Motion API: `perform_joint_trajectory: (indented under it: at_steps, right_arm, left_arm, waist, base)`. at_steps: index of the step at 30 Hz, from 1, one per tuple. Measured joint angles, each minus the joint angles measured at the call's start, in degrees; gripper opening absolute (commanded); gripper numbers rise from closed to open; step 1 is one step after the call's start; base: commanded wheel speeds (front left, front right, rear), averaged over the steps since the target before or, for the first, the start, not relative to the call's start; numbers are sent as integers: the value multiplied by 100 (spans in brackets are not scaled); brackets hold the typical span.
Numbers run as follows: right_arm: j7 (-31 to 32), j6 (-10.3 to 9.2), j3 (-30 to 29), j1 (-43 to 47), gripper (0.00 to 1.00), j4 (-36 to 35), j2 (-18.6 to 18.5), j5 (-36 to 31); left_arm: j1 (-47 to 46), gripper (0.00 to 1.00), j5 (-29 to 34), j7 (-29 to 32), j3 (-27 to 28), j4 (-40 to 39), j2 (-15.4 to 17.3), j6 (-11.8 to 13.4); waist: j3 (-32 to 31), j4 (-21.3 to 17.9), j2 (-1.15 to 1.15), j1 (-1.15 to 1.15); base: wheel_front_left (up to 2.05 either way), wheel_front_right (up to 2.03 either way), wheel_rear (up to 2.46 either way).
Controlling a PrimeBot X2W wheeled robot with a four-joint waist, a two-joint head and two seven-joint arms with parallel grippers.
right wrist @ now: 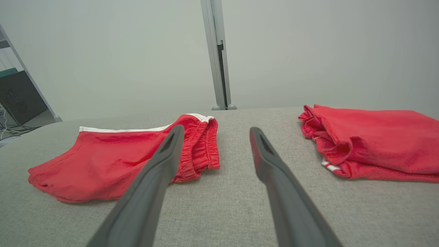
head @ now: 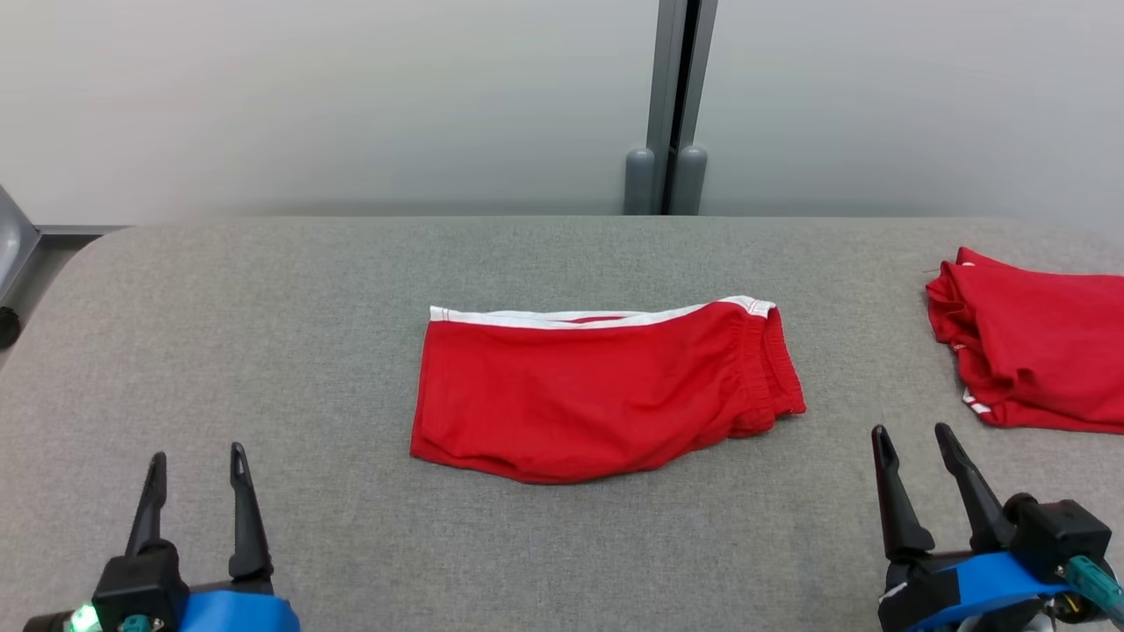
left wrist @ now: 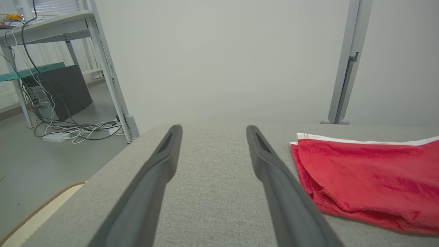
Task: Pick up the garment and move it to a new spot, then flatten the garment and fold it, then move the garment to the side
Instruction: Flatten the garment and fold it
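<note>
The garment [head: 597,391] is a pair of red shorts with white trim, folded flat in the middle of the grey table [head: 263,351]; its elastic waistband points right. It also appears in the left wrist view [left wrist: 370,175] and the right wrist view [right wrist: 123,161]. My left gripper [head: 198,461] hovers open at the lower left, well clear of the shorts, its fingers [left wrist: 164,161] apart over bare cloth. At the lower right my right gripper [head: 913,434] stands open, just off the waistband end, with its fingers [right wrist: 264,151] holding nothing.
Another red folded garment [head: 1036,342] lies at the table's right edge, seen too in the right wrist view [right wrist: 370,140]. A pale wall with a grey post [head: 672,105] stands behind the table. A desk with cables [left wrist: 51,68] stands on the floor beyond the table's left end.
</note>
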Motion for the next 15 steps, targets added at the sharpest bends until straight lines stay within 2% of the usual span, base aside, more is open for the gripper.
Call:
perform_joint_trajectory:
  at_steps: [15]
  right_arm:
    - [81,0,-89,105,100,141,71,-123]
  left_arm:
    - [202,100,242,0,225,174,-191,-227]
  waist:
    - [-166,-69,1,1]
  base:
    - [0,0,0]
